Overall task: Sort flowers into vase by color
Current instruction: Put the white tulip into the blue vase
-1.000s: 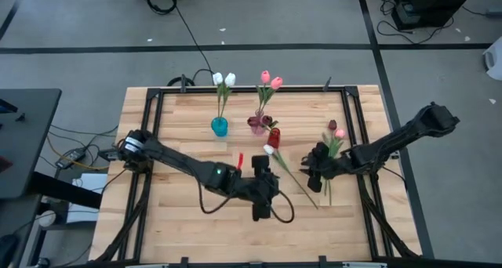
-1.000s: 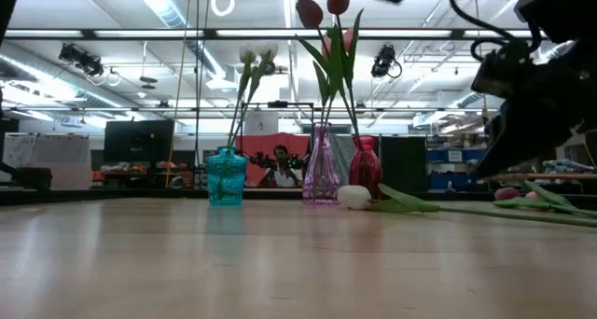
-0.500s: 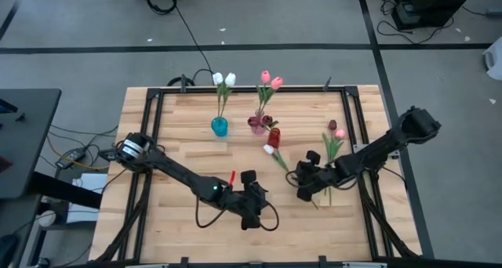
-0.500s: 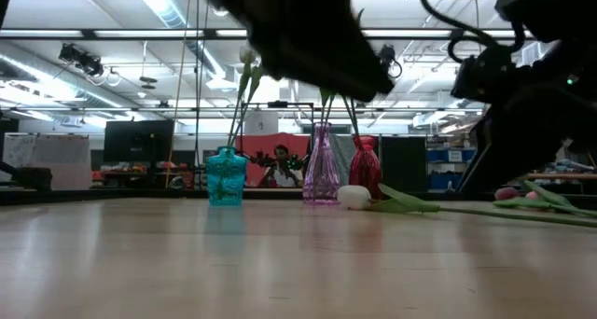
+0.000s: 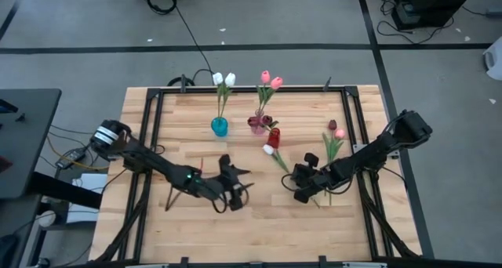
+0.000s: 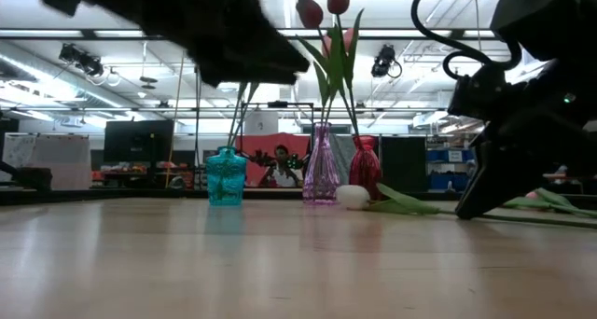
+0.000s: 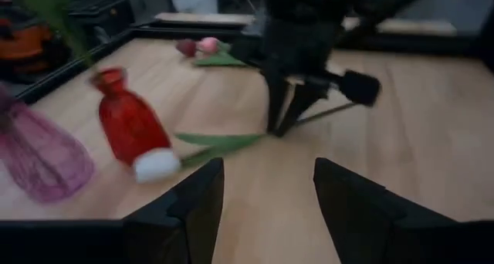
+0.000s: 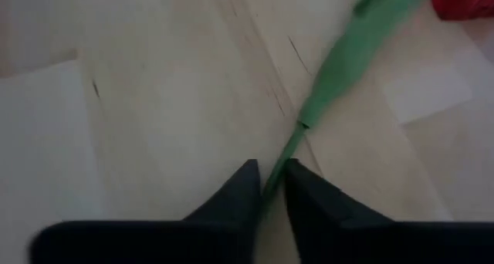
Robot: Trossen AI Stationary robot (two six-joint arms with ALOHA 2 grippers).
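A white tulip (image 5: 269,149) lies on the table beside the red vase (image 5: 274,136), its stem running toward the near right. My right gripper (image 5: 302,188) is down on that stem, closing on it. My left gripper (image 5: 241,183) is open and empty over the table's near middle, pointing toward the right gripper. A dark red tulip (image 5: 332,125) and a pink tulip (image 5: 340,133) lie on the table at the right. A teal vase (image 5: 219,127) holds two white tulips. A pink vase (image 5: 257,124) holds two pink tulips. My right gripper has the white tulip's thin green stem (image 8: 284,157) between its two fingertips, below the leaf and toward the stem's cut end. The fingers come from above, slanting down, and lie across the stem. The tulip lies flat on the table.
The three vases stand close together at the far middle. The black frame rail (image 5: 157,127) runs along the table's sides. Bare wood (image 5: 188,229) shows at the near left.
My left gripper has drawn back toward the table's left edge, away from the white tulip. My right gripper has gone toward the near left and down onto the white tulip's stem. The tulip lies where it was.
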